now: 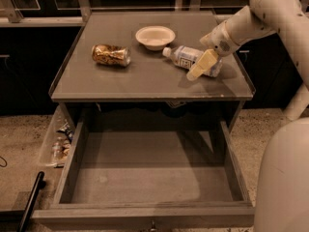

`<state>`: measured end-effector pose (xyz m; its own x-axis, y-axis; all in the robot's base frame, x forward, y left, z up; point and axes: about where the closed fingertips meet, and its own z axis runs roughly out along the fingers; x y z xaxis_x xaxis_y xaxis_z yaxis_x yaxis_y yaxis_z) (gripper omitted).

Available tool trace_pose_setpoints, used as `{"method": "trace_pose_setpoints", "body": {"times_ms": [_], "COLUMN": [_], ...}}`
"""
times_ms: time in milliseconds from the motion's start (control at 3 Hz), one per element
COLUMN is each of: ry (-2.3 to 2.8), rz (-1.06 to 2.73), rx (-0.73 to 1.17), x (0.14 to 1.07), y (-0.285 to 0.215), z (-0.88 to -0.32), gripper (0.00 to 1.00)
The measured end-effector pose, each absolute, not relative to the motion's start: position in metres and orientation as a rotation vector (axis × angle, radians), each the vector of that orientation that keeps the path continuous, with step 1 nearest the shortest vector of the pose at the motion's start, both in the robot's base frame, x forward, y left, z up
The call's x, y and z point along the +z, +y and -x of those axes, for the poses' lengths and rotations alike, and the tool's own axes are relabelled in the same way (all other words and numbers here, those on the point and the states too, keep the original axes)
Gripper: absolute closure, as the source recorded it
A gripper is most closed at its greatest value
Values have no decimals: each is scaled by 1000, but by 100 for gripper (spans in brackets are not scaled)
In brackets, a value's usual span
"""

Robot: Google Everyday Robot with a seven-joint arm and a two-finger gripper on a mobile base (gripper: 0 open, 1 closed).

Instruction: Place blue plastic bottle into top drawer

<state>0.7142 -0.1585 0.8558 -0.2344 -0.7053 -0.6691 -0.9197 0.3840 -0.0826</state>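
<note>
The blue plastic bottle (186,57) lies on its side at the right of the grey table top (145,79), white cap pointing left toward the bowl. My gripper (205,64) reaches in from the upper right and sits at the bottle's base end, covering part of it. The bottle still rests on the table. The top drawer (149,175) is pulled wide open below the table; its flat grey bottom is bare. A small metal knob (153,224) shows on the front panel.
A crushed gold can (111,55) lies at the table's left. A white bowl (155,36) stands at the back middle. A clear plastic bin of litter (60,144) sits left of the drawer. My white body (285,178) fills the lower right.
</note>
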Motion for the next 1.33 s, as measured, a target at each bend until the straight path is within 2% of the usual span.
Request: {"method": "trace_pose_setpoints", "body": {"times_ms": [333,667,1333], "ry": [2040,2042,2043], "rz": [1403,1405,1405], "rx": [406,402,403], "x": [846,845,844], "y": [-161,-161,-161], "z": [-721,-721,-721], "gripper": [0,15,62]}}
